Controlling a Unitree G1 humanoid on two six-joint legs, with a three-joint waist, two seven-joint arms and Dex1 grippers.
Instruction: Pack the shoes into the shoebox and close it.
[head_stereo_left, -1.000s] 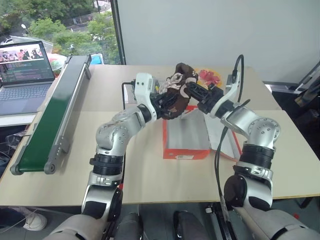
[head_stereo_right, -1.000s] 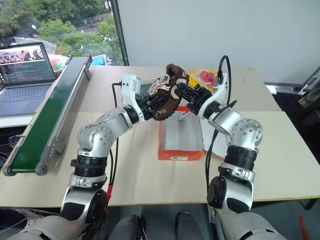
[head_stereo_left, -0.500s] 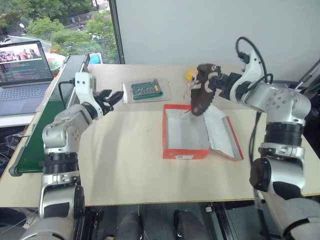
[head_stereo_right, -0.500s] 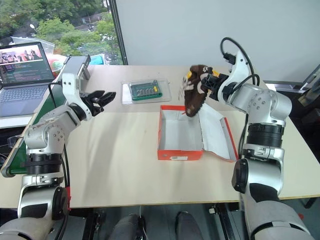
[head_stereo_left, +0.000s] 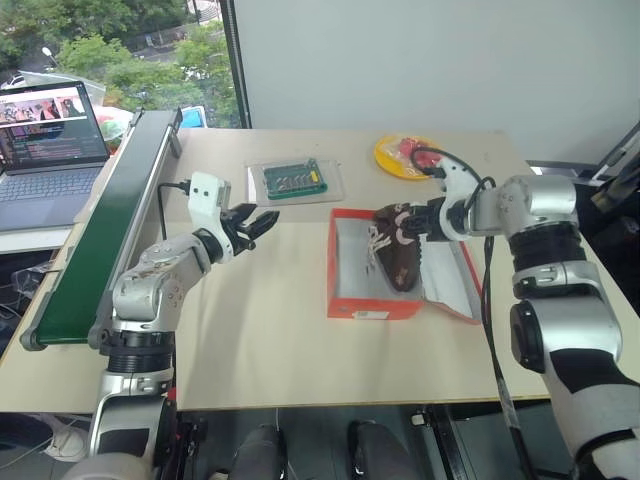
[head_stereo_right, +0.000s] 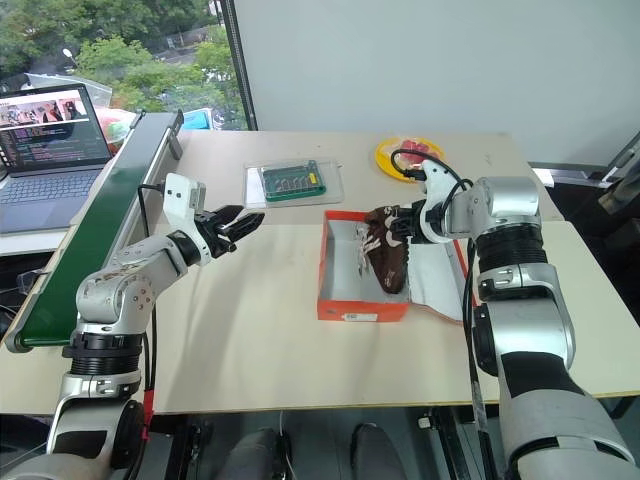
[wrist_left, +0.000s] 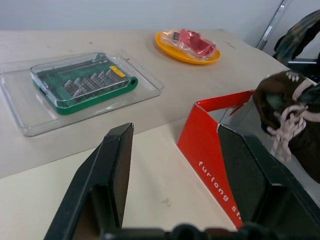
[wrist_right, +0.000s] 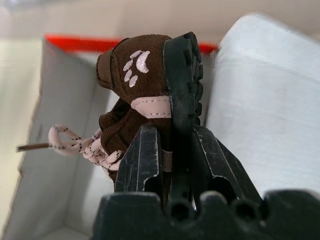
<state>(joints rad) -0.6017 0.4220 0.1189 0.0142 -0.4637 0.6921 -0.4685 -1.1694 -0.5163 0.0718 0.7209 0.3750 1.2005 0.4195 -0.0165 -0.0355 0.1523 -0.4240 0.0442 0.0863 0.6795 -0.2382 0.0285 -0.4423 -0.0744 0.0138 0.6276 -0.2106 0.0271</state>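
A second ago both grippers met at the shoe above the shoebox; now they are apart. The right gripper stays clamped on the dark brown shoe and has brought it down into the open box, toe low against the white inside, laces trailing. The left gripper has let go and swung out to the left, its fingers spread and empty above the table, near the clear tray with the green case of screwdriver bits.
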